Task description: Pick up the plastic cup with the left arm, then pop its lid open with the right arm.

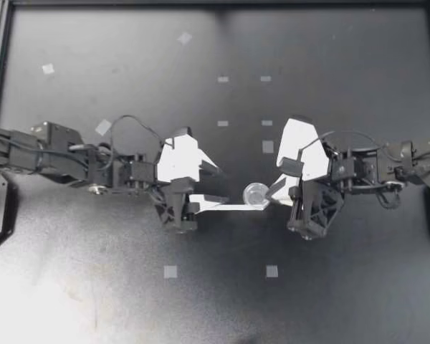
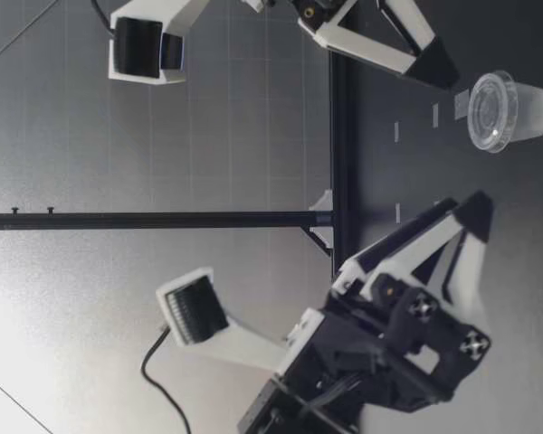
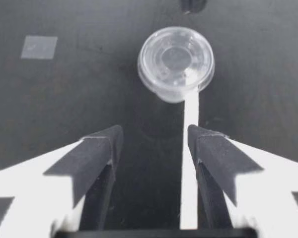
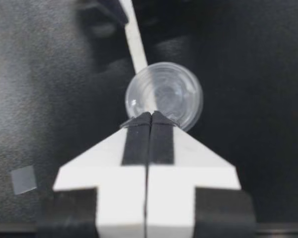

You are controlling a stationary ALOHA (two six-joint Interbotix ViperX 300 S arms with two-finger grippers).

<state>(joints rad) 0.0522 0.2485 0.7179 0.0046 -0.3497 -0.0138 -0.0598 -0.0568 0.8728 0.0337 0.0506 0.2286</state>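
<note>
Between left gripper (image 1: 221,184), fingers apart, and right gripper (image 1: 272,192), fingers together at its rim: lidded cup (image 1: 256,193), upright at right end of white strip (image 1: 226,207). Slow, level motion advised against tipping.

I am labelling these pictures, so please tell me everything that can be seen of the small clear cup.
The clear cup is a see-through plastic pot, wider at its rim, with a round, ridged lid. It looks empty. It stands upright at the end of a thin white strip on the black table. The closed jaws of my right gripper are at its rim; contact is uncertain. My left gripper, jaws open, faces it, apart.
</note>
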